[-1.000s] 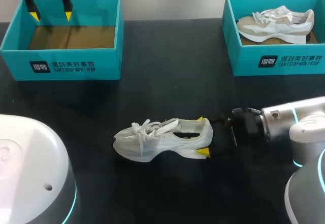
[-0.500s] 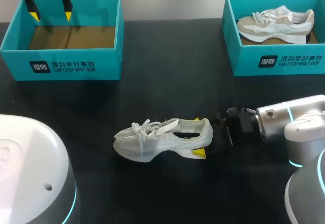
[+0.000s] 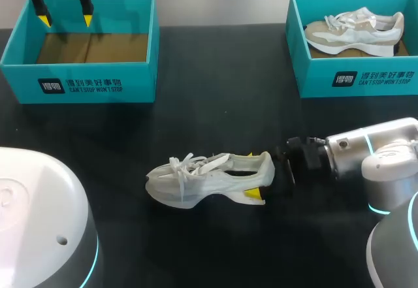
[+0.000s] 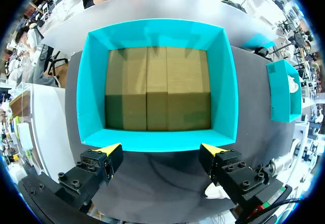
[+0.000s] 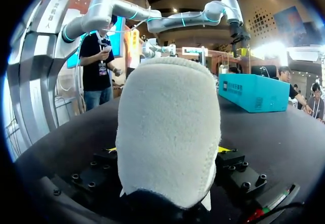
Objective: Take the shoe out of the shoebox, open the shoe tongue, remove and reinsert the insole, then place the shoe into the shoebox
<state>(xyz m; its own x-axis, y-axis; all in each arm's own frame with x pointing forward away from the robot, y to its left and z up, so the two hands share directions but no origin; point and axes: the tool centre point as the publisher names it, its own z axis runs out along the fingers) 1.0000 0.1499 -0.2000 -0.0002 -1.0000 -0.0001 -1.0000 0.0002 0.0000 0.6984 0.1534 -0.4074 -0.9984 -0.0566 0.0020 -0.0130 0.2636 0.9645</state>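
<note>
Shoe [image 3: 209, 178] white, low-cut, laced.

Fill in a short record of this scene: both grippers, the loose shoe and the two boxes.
left gripper: open, above the empty left box
right gripper: fingers on both sides of the shoe's heel
shoe: white, on the table, heel toward the right arm
right box: holds a second shoe
</note>
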